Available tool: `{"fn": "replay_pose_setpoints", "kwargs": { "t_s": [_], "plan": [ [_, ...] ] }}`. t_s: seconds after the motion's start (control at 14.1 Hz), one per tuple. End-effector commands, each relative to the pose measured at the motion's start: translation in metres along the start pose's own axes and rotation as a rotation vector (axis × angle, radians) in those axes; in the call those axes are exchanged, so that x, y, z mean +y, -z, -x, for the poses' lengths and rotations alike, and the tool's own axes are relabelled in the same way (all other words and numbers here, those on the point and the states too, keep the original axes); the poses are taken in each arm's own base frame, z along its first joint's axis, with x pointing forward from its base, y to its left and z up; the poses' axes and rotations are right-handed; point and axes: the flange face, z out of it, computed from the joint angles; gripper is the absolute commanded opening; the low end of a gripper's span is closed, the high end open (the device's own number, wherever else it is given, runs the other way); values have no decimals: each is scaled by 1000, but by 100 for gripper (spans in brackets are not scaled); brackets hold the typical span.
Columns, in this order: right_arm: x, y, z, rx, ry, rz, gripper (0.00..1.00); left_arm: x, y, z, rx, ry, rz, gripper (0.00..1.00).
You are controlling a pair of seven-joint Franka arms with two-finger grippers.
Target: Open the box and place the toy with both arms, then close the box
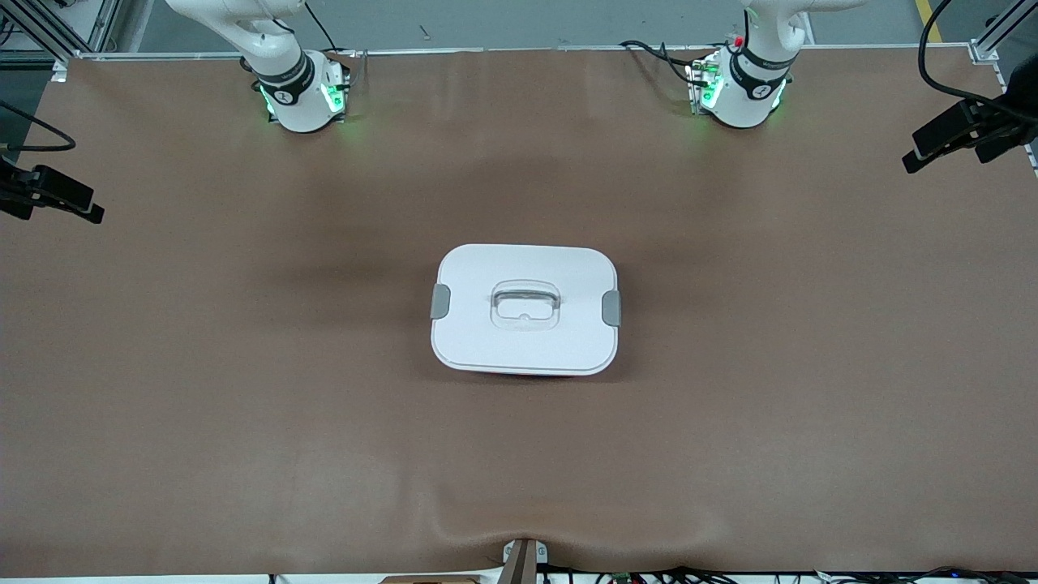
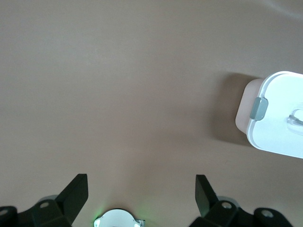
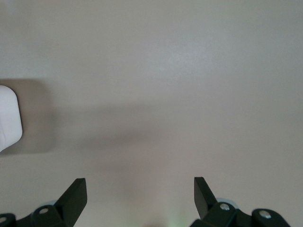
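The box (image 1: 525, 310) stands in the middle of the table with its white lid on. Its two grey side clips (image 1: 440, 301) lie against the sides, and a clear recessed handle (image 1: 526, 302) sits in the lid's centre. A sliver of the pink base shows at the edge nearer the front camera. The box also shows in the left wrist view (image 2: 277, 116) and, as a white corner, in the right wrist view (image 3: 9, 124). The left gripper (image 2: 141, 189) and the right gripper (image 3: 140, 191) are open and empty, high above bare table. Both show in the front view. The toy is out of view.
The arm bases (image 1: 298, 93) (image 1: 742, 89) stand along the table's edge farthest from the front camera. The black grippers (image 1: 49, 195) (image 1: 969, 130) reach in at both ends of the table. A brown mat (image 1: 243, 389) covers the table, with a wrinkle (image 1: 519, 519) nearest the front camera.
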Motion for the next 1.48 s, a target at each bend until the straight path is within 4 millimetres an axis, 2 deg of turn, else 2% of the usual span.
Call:
{"fn": "replay_pose_setpoints", "kwargs": {
  "t_s": [0.0, 0.28, 0.57, 0.78, 0.92, 1.06, 1.2, 1.41],
  "plan": [
    [-2, 4, 0, -2, -13, 17, 100, -4, 5, 9, 2, -22, -19, 100],
    [-2, 4, 0, -2, -13, 17, 100, -13, 5, 5, 6, -10, -17, 100],
    [-3, 4, 0, -2, -11, 17, 100, -21, 3, 3, 0, -100, -24, 100],
    [-3, 4, 0, -2, -11, 17, 100, -25, -10, -2, -12, -167, -91, 100],
    [-3, 4, 0, -2, -11, 17, 100, -27, -27, -7, -12, -166, -90, 100],
    [-3, 4, 0, -2, -11, 17, 100, -25, -27, -8, 5, -165, -89, 100],
    [-3, 4, 0, -2, -11, 17, 100, -27, -37, -11, 6, -157, -87, 100],
    [-3, 4, 0, -2, -11, 17, 100, -26, -36, -12, 15, -155, -83, 100]
  ]
}}
